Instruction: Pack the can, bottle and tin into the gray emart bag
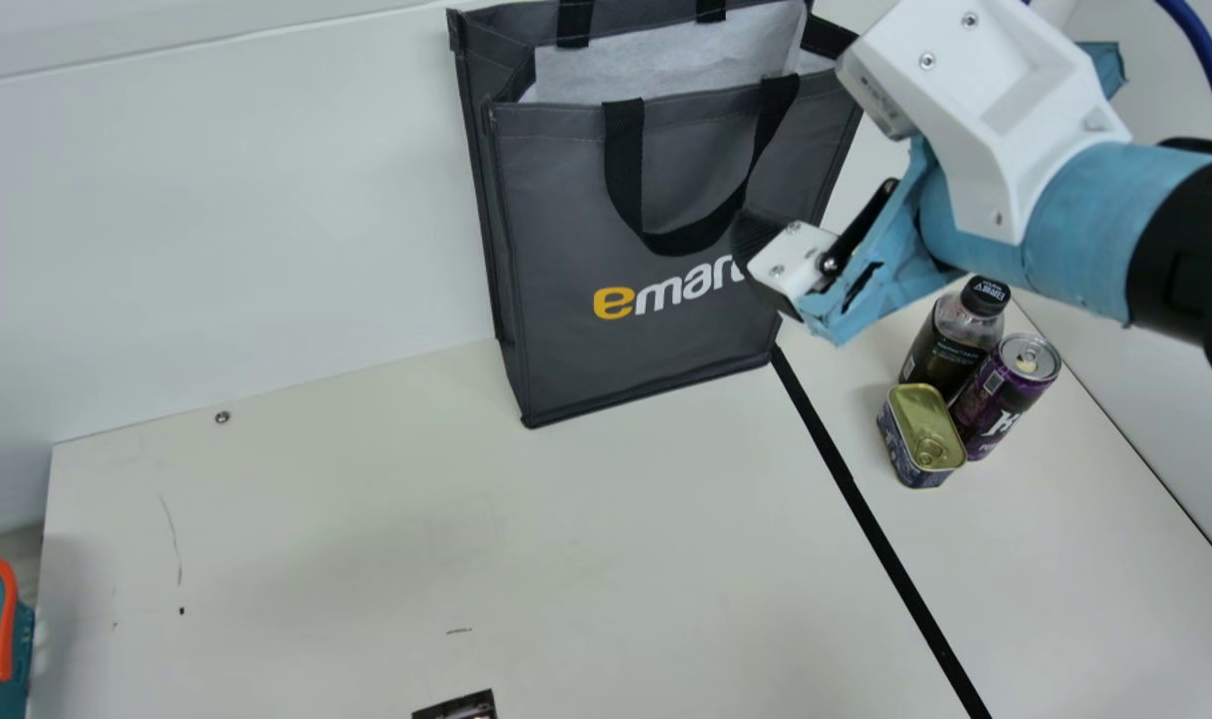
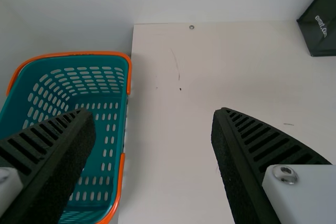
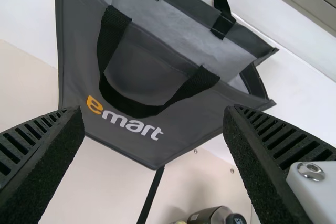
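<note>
From where I sit, the gray emart bag point(image 1: 656, 345) stands upright against the white wall point(image 1: 267, 220), its mouth open. Its front handle point(image 1: 623, 165) droops across the front panel. A black strip point(image 1: 871, 519) runs toward me from the bag's right bottom corner. Well to the bag's left, a teal basket point(image 2: 105, 109) with orange handles sits beside the table's left edge. Nearer me than the bag, a dark printed item point(image 1: 458, 709) pokes into the main view; I can't tell what it is.

The cream table point(image 1: 366, 539) gives me a broad stretch left of the bag and in front of it, while its right edge meets a wall beyond the groceries.

The bottle point(image 1: 947, 345), can point(image 1: 1005, 394) and tin point(image 1: 920, 434) huddle together right of the bag, across the strip. My right gripper point(image 1: 758, 262) hangs in front of the bag's right side, fingers spread wide with nothing between them, well apart from that cluster. My left gripper point(image 2: 154, 113), well left of the bag, has its fingers spread and holds nothing.
</note>
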Action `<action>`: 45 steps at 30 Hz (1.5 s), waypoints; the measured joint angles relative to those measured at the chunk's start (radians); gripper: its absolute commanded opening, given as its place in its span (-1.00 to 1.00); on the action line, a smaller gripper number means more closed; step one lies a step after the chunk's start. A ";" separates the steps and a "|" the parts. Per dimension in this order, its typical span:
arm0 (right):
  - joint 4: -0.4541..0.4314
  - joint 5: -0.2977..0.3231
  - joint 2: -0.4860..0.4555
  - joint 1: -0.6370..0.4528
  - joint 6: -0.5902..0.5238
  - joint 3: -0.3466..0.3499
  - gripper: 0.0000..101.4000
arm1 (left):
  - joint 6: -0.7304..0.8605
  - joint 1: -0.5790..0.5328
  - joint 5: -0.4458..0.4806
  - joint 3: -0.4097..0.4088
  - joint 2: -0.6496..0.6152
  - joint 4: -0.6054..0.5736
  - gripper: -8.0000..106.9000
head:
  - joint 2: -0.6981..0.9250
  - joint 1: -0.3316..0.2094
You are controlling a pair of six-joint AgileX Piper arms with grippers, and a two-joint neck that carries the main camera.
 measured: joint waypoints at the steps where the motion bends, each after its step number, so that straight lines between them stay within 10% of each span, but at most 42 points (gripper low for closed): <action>1: 0.003 0.001 0.007 -0.006 -0.005 -0.009 0.79 | 0.000 0.000 0.000 0.000 0.000 0.000 0.71 | -0.002 0.000; 28: 0.217 0.123 0.308 -0.105 -0.303 -0.381 0.79 | 0.000 0.000 0.000 0.000 0.000 0.000 0.71 | -0.002 0.000; 45: 0.337 0.123 0.424 -0.139 -0.529 -0.436 0.79 | 0.000 0.000 0.000 0.000 0.000 0.000 0.71 | 0.000 0.000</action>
